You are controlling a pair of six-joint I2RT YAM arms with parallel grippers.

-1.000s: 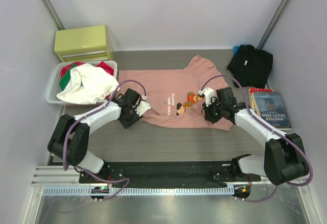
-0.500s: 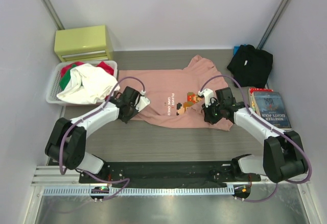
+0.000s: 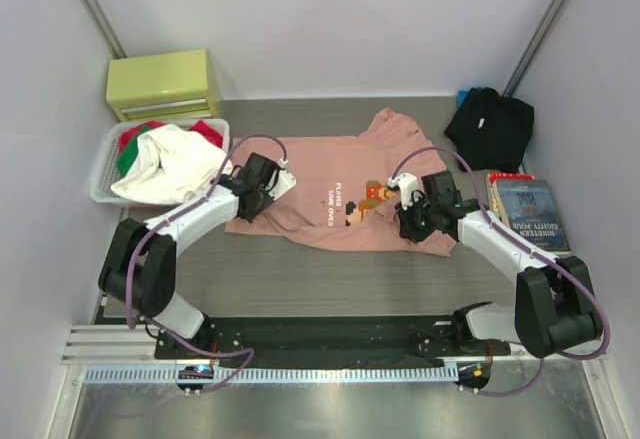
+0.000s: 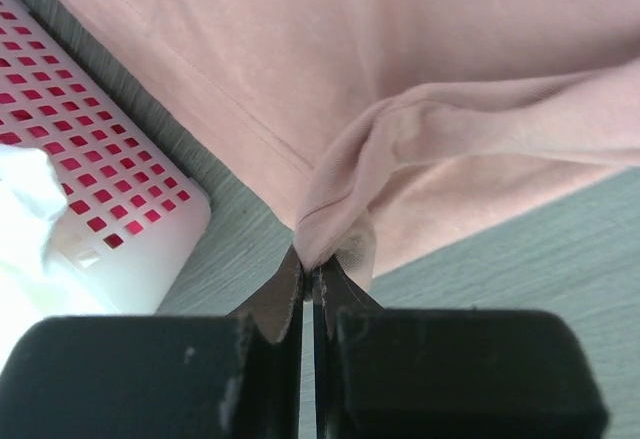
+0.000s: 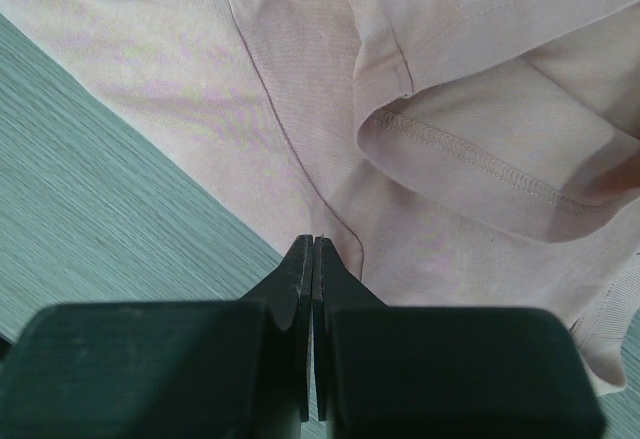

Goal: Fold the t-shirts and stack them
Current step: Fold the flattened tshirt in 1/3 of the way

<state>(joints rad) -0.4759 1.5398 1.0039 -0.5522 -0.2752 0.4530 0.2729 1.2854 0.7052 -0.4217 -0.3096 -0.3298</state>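
Top external: salmon-pink t-shirt (image 3: 330, 184) lies lengthwise left-right; left gripper (image 3: 245, 204) pinches its hem corner, right gripper (image 3: 410, 224) is shut and empty over its near edge by the sleeve

The grey table (image 3: 330, 279) bears a pink t-shirt (image 3: 330, 174), black t-shirt (image 3: 490, 129), basket (image 3: 102, 184), yellow box (image 3: 165, 84) and book (image 3: 530, 214).

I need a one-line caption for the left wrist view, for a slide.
Left gripper shut on a pinched fold of the pink t-shirt, beside the white basket.
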